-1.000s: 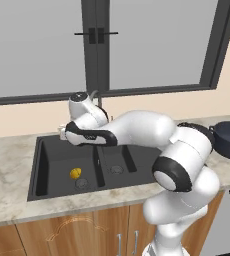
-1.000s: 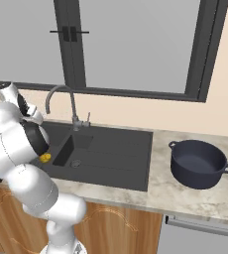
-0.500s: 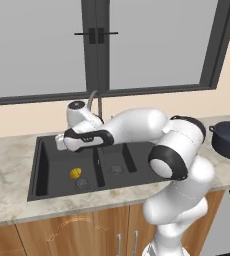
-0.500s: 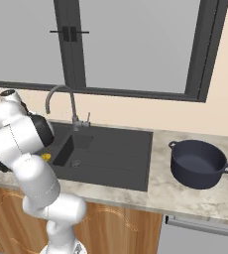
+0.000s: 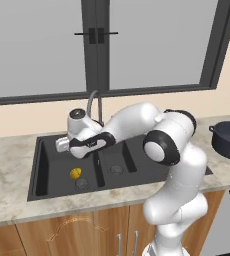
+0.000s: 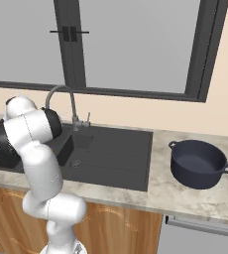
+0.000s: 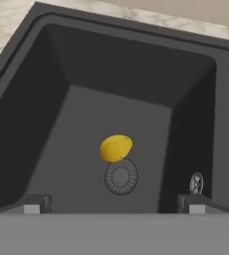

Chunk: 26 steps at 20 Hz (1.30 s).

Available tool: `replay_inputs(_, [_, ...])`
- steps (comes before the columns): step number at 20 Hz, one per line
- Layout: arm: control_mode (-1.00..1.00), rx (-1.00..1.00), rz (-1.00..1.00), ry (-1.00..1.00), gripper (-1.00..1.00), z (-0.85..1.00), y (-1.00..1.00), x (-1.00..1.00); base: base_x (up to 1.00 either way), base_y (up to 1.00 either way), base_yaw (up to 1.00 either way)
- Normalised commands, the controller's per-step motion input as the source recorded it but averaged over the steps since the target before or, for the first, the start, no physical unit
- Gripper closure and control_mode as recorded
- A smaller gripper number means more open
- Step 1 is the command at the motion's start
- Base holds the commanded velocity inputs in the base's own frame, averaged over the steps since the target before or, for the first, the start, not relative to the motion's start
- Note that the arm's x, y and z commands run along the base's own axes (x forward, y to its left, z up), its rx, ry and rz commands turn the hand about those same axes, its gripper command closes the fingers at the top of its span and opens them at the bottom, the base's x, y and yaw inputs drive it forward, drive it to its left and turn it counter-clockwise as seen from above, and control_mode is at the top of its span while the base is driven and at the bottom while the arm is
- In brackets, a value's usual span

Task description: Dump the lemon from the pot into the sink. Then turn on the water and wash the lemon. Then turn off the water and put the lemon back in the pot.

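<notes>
Lemon [image 7: 116,148] on black sink [image 7: 52,124] floor beside round drain [image 7: 121,177], wide-spread claw [image 7: 114,204] above, marble counter [image 5: 9,200] around

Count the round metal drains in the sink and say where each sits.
2. One drain is beside the lemon in the left basin; the other drain is in the right basin.

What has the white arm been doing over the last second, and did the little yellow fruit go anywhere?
The arm moved its hand only slightly, staying above the left basin of the matte black sink, its open gripper hovering over the small yellow lemon. Nothing was grasped. The lemon stayed beside the drain; the navy-blue pot stayed on the counter.
</notes>
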Motion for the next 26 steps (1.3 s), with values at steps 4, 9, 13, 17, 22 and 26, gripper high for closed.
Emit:
replay_inputs(4, [-1.00,0.00,0.00,-0.02,-1.00,-0.45,0.00,0.21,0.00,0.00,0.00])
replay_inputs(9, [-1.00,0.00,-0.01,0.05,-1.00,-0.41,0.06,0.00,0.00,0.00,0.00])
replay_inputs(13, [-1.00,0.00,-0.05,0.07,-1.00,-0.46,0.00,0.00,0.00,0.00,0.00])
replay_inputs(17, [-1.00,0.00,-0.08,0.06,-1.00,-0.48,-0.01,0.00,0.00,0.00,0.00])
replay_inputs(22, [-1.00,0.00,-0.09,0.00,-1.00,-0.47,0.00,0.01,0.00,0.00,0.00])
replay_inputs(26, [-1.00,0.00,-0.08,0.02,-1.00,-0.41,0.00,0.06,0.00,0.00,0.00])
